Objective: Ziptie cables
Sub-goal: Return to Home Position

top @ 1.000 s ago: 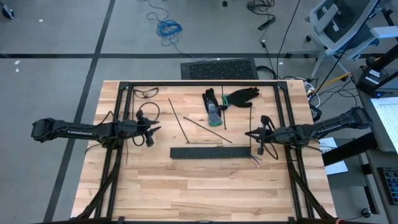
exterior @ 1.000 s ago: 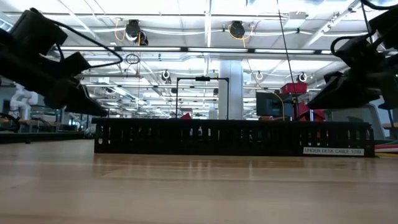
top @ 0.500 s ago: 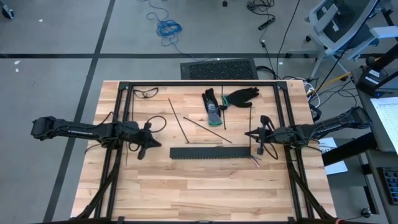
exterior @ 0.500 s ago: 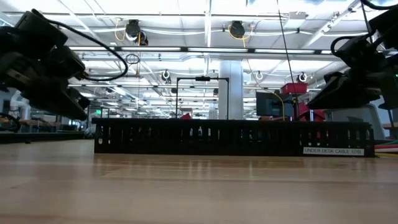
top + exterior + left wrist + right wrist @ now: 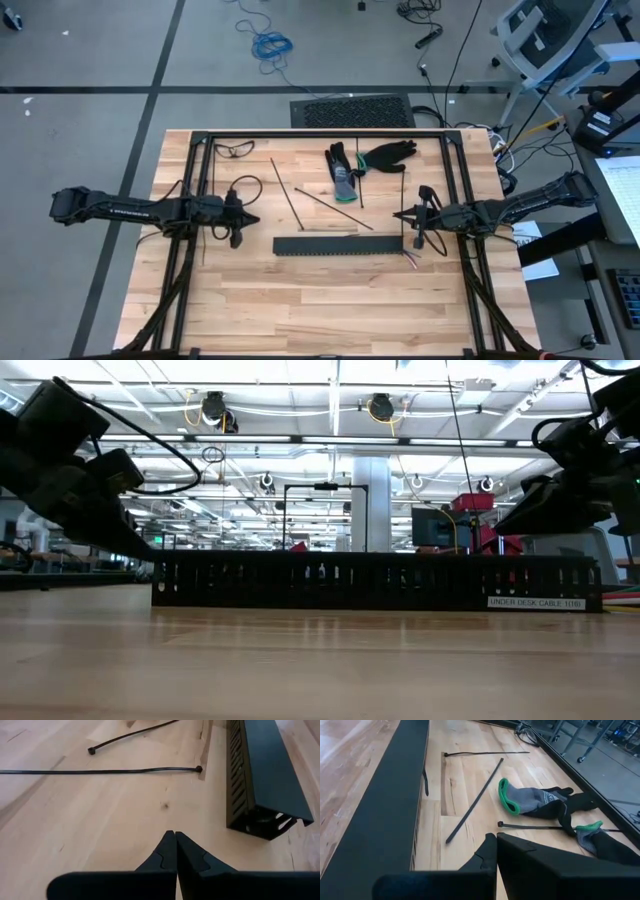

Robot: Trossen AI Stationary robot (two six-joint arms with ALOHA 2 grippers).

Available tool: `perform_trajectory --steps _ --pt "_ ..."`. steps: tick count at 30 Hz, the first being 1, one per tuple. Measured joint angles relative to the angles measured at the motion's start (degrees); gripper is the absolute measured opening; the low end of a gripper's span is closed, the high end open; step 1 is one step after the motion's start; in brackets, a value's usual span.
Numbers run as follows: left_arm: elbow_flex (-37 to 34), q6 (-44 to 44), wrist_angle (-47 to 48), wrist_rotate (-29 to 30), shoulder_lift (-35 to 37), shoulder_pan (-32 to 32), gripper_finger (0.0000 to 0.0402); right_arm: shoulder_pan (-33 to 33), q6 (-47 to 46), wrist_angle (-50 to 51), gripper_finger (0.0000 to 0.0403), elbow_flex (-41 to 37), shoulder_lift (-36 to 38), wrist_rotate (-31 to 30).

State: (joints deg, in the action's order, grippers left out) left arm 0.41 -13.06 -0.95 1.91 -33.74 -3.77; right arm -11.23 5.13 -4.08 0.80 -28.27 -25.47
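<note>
From above, the wooden table [image 5: 300,310] carries a long black duct [image 5: 315,245] lying crosswise near its middle; the left gripper [image 5: 252,219] hangs just beyond the duct's left end, pointing inward; the right gripper [image 5: 398,213] hangs near the duct's right end, pointing back toward the left one; the cables [image 5: 413,262] show only as short coloured ends poking past the duct's right end, the rest hidden inside it; the zipties [image 5: 286,196] lie loose on the boards behind the duct, three dark strips at different angles, apart from both grippers; a pair of gloves [image 5: 365,160] lies near the far edge, one strip reaching it; a pair of glasses [image 5: 232,149] sits toward the far left corner.

At table height, the duct rests flat on the wood with a white label at one end; thin coloured lines run out beside that end; both grippers hang clear above the table, one to each side of the duct.

From the left wrist, the fingers [image 5: 167,852] are pressed together with nothing between them, over bare wood; the duct's open end lies near, its top covered; two zipties lie beyond.

From the right wrist, the fingers [image 5: 487,852] are likewise clenched and empty; the duct runs alongside; zipties and the gloves lie ahead.
</note>
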Motion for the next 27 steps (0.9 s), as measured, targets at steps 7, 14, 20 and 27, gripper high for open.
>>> perform_trajectory --steps 7,14,20,27 --pt "0.0 0.0 0.3 0.0 1.8 0.1 0.0001 -0.6 0.1 0.5 0.0000 0.0 4.2 0.0" --pt "0.0 0.0 0.2 -0.1 20.3 0.1 0.0001 -0.3 0.1 -0.1 0.0000 0.0 22.1 0.3" --pt "0.0 0.0 0.0 -0.1 33.7 0.0 0.0001 -0.4 0.1 -3.3 0.0000 0.0 28.2 0.0" --pt "0.0 -0.1 0.2 -0.2 33.7 0.2 0.0001 -0.4 0.1 -4.2 0.0000 0.0 28.2 0.0"
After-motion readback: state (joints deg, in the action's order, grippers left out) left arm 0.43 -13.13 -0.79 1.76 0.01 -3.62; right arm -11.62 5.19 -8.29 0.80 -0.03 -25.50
